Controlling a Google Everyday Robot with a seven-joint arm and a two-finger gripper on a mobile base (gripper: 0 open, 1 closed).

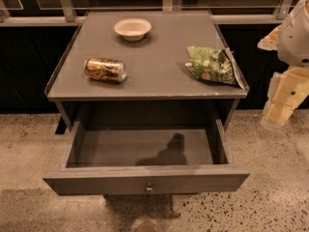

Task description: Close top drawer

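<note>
Camera view, top drawer open, tool at right, its state untellable, can label unreadable

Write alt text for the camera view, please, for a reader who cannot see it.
The top drawer of a grey cabinet stands pulled open and looks empty. On the cabinet top lie a white bowl, a can on its side and a green snack bag. The gripper hangs at the right edge, apart from the drawer.
</note>
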